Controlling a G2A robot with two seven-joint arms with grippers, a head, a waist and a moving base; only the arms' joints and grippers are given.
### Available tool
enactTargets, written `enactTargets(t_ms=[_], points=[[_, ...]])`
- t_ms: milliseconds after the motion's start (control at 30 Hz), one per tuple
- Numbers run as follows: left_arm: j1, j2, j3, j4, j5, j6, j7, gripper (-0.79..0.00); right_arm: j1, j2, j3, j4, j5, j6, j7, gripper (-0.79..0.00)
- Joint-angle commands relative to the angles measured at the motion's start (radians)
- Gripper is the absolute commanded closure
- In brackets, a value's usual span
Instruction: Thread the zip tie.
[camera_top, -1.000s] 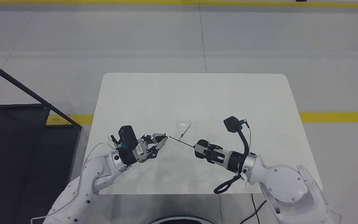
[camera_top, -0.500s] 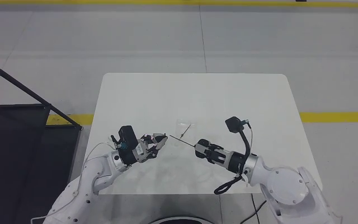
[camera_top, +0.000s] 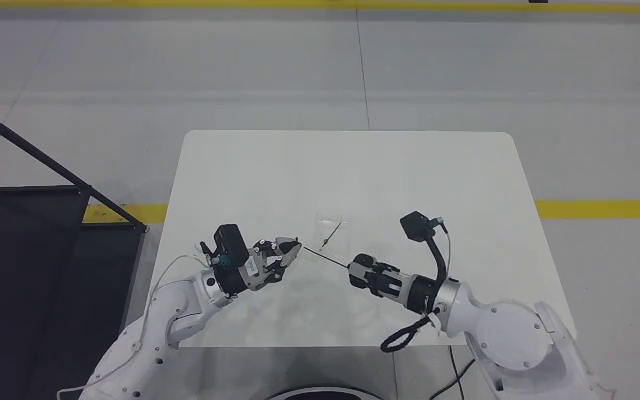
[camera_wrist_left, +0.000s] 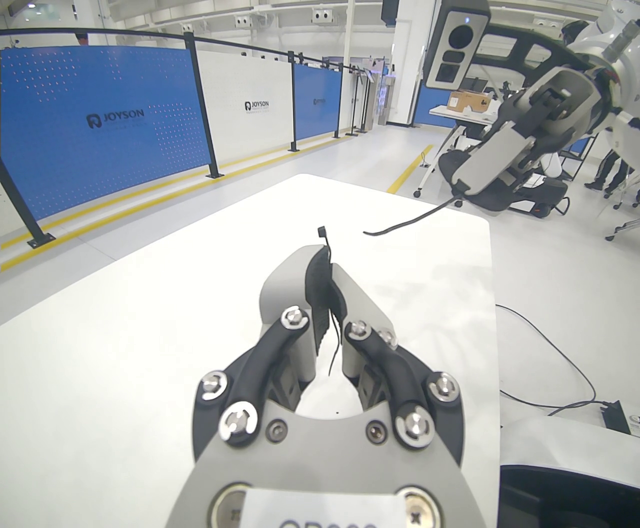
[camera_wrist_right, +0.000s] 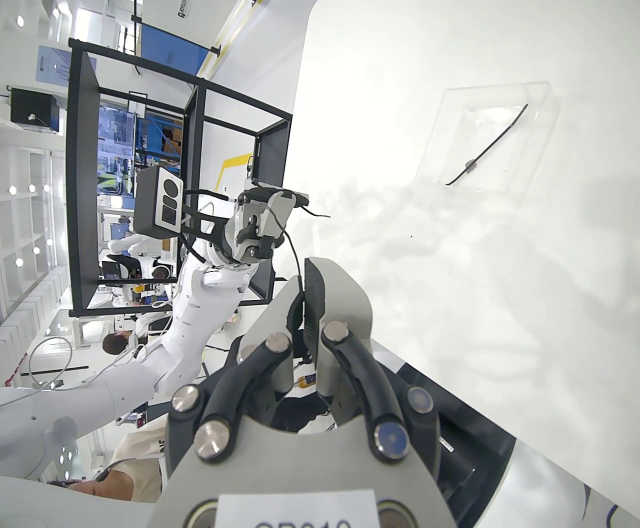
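My left gripper (camera_top: 290, 246) (camera_wrist_left: 325, 260) is shut on a thin black zip tie. Its small square head (camera_wrist_left: 321, 231) sticks out past the fingertips and a short end hangs behind the pads. My right gripper (camera_top: 352, 266) (camera_wrist_right: 304, 280) is shut on a black strap (camera_top: 325, 255) (camera_wrist_left: 410, 220). The strap's free tip points across at the left gripper. In the left wrist view a small gap separates that tip from the head. I cannot tell whether both ends belong to one tie. Both grippers hover over the near middle of the white table (camera_top: 450, 180).
A clear shallow tray (camera_top: 333, 224) (camera_wrist_right: 500, 165) lies on the table just beyond the two grippers, with a spare black zip tie (camera_top: 330, 236) (camera_wrist_right: 487, 150) in it. A black frame stands off the table's left side.
The right gripper and its strap have edged slightly toward the table's near edge. The left gripper has kept still.
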Motion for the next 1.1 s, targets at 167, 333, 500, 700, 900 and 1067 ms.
enactTargets(t_ms=[167,333,500,700,900,1067], points=[[0.000,0.000,0.000,0.000,0.000,0.000,0.000,0.000,0.002,-0.001,-0.015,0.014,0.009,-0.009,-0.025,0.000],[0.004,-0.002,0.004,-0.007,-0.001,0.018,-0.010,0.000,0.014,-0.003,-0.027,0.021,0.020,0.008,-0.034,0.000],[0.004,-0.005,0.011,-0.018,0.001,0.029,-0.023,0.000,0.020,-0.001,-0.027,0.025,0.029,0.013,-0.035,0.000],[0.003,-0.007,0.013,-0.021,0.009,0.031,-0.028,0.000,0.017,0.000,-0.023,0.024,0.042,0.011,-0.042,0.000],[0.003,-0.007,0.013,-0.021,0.009,0.031,-0.028,0.000,0.018,0.002,-0.011,0.030,0.068,0.008,-0.045,0.000],[0.003,-0.007,0.013,-0.021,0.009,0.031,-0.028,0.000,0.023,0.004,-0.012,0.034,0.069,0.015,-0.038,0.000]])
